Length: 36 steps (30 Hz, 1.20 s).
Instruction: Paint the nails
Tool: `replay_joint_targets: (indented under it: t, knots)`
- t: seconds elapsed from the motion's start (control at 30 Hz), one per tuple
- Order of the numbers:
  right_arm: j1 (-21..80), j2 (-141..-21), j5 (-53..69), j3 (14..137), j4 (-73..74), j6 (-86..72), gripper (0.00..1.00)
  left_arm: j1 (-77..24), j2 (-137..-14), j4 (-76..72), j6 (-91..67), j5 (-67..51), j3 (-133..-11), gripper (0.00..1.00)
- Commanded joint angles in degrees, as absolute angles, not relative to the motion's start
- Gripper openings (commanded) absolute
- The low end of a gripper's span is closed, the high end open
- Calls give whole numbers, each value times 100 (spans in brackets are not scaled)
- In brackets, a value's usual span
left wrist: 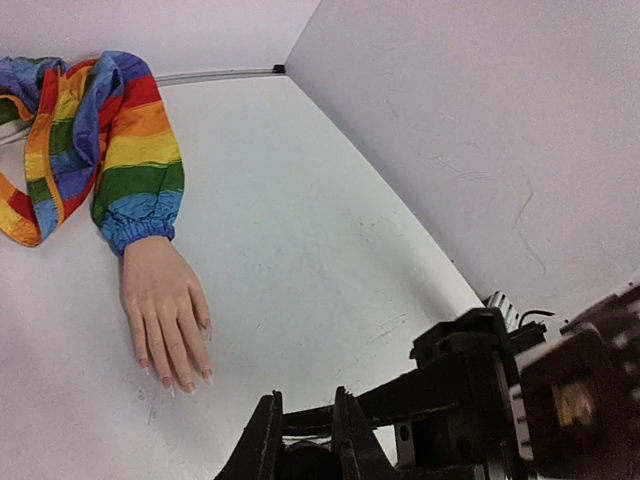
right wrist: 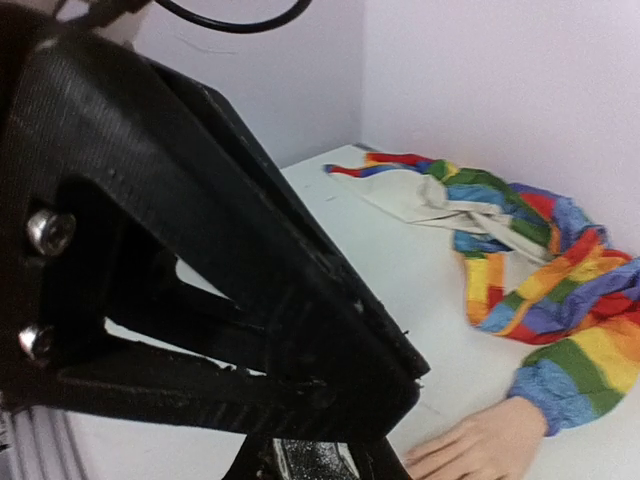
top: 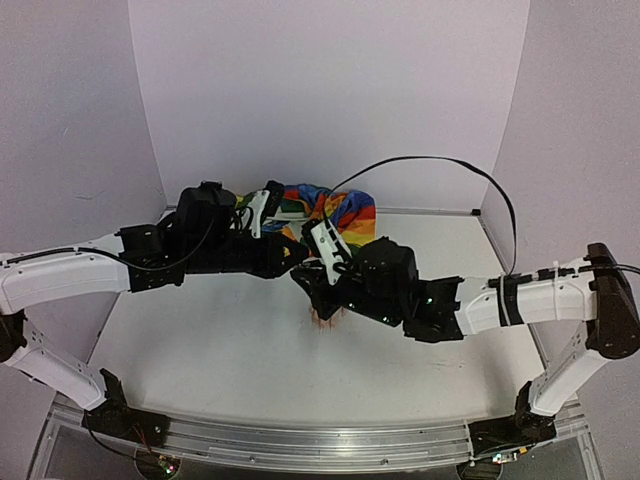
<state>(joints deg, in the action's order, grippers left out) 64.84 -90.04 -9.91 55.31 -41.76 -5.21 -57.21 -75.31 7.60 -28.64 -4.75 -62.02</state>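
The pale mannequin hand (left wrist: pixel 163 308) lies palm down on the white table at the end of the rainbow-striped sleeve (left wrist: pixel 135 165). Its nails (left wrist: pixel 186 386) are tiny at the fingertips. It also shows in the right wrist view (right wrist: pixel 480 448) and partly under the arms in the top view (top: pixel 325 318). My left gripper (left wrist: pixel 305 440) is shut on a dark round thing, apparently the black cap (left wrist: pixel 305 462). My right gripper (right wrist: pixel 315 470) is shut on the small dark glittery bottle (right wrist: pixel 318 464). Both grippers meet above the table just in front of the hand (top: pixel 303 268).
The rest of the rainbow garment (top: pixel 325 208) is bunched at the back wall with a pale lining (right wrist: pixel 440 195). The left gripper's black body (right wrist: pixel 200 260) fills much of the right wrist view. Walls close the sides and the back.
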Motion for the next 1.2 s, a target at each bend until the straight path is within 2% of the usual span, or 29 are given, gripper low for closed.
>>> replay_joint_targets:
  t: [0.0, 0.17, 0.2, 0.3, 0.33, 0.47, 0.53, 0.63, 0.77, 0.87, 1.17]
  knots:
    - [6566, -9173, -3519, 5780, -4365, 609, 0, -5828, -7681, 1301, -3218, 41, -6857, 0]
    - [6447, -8873, -1141, 5519, -4482, 522, 0, -5823, -7552, 1267, -2997, -356, -6851, 1]
    - [6380, -8800, -640, 5470, -4473, 451, 0, -5819, -7519, 1247, -2951, -465, -6836, 7]
    - [6081, -8567, 1158, 5375, -4391, 139, 0, -5800, -7317, 1037, -2907, -787, -6624, 42]
    - [5934, -8509, 1706, 5356, -4372, -44, 0, -5768, -7175, 925, -2909, -885, -6526, 50]
    - [5379, -8354, 3620, 5340, -4453, -771, 0, -5639, -6736, 373, -2925, -1376, -6019, 70]
    - [5218, -8345, 4401, 5454, -4500, -1012, 0, -5597, -6586, 149, -2920, -1598, -5872, 75]
    - [5178, -8416, 5213, 5657, -4589, -1294, 0, -5568, -6531, -55, -2942, -1944, -5815, 76]
    - [5181, -8646, 5788, 5893, -4842, -1690, 0, -5563, -6611, -455, -2990, -2504, -5827, 69]
    - [5181, -8739, 5796, 5939, -5085, -1843, 0, -5563, -6749, -601, -3012, -2830, -5877, 55]
    - [5181, -8774, 5183, 5838, -5274, -1801, 0, -5572, -6837, -683, -2915, -3083, -5858, 30]
